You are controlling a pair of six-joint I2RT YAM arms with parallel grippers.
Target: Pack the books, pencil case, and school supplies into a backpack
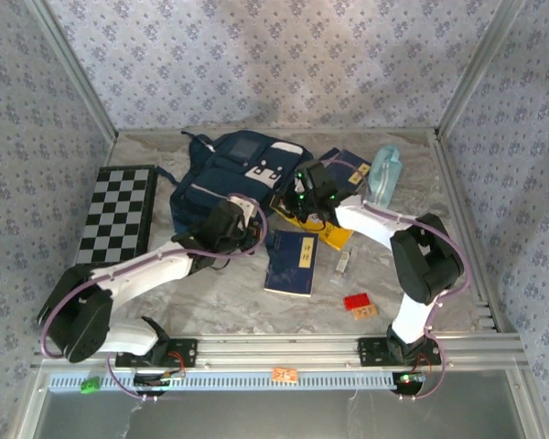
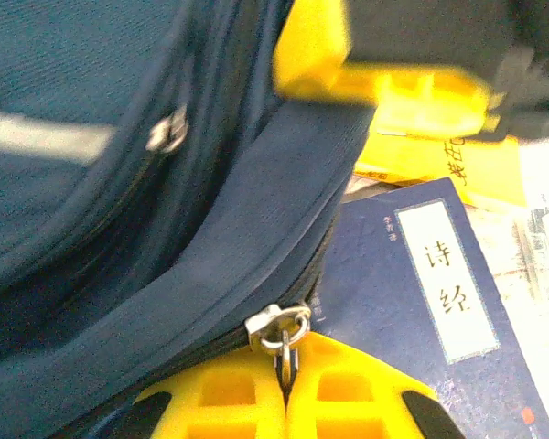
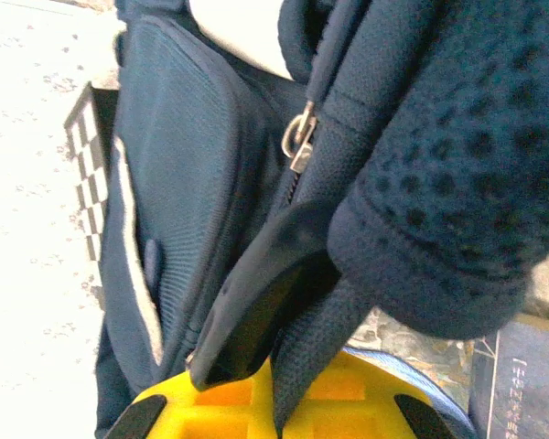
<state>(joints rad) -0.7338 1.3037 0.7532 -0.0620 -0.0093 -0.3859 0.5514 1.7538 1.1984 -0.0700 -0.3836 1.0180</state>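
The navy backpack [image 1: 229,174] lies at the table's middle back. At its lower right edge my left gripper [image 1: 246,230] is shut on a metal zipper pull [image 2: 281,327], pinched between the yellow fingertips [image 2: 348,393]. My right gripper [image 1: 298,203] is at the backpack's right side, shut on a dark webbing strap [image 3: 320,357] that runs between its fingers. One navy book [image 1: 291,262] lies in front of the backpack. A yellow book [image 1: 335,234] lies partly under the right arm. Another navy book [image 1: 349,165] lies behind it. The pale teal pencil case [image 1: 384,174] rests at the back right. A small clear supply item [image 1: 342,263] lies right of the front book.
A checkered board [image 1: 119,215] lies left of the backpack. A small red block [image 1: 356,300] and an orange piece [image 1: 367,312] lie near the right arm's base. Patterned walls close the back and both sides.
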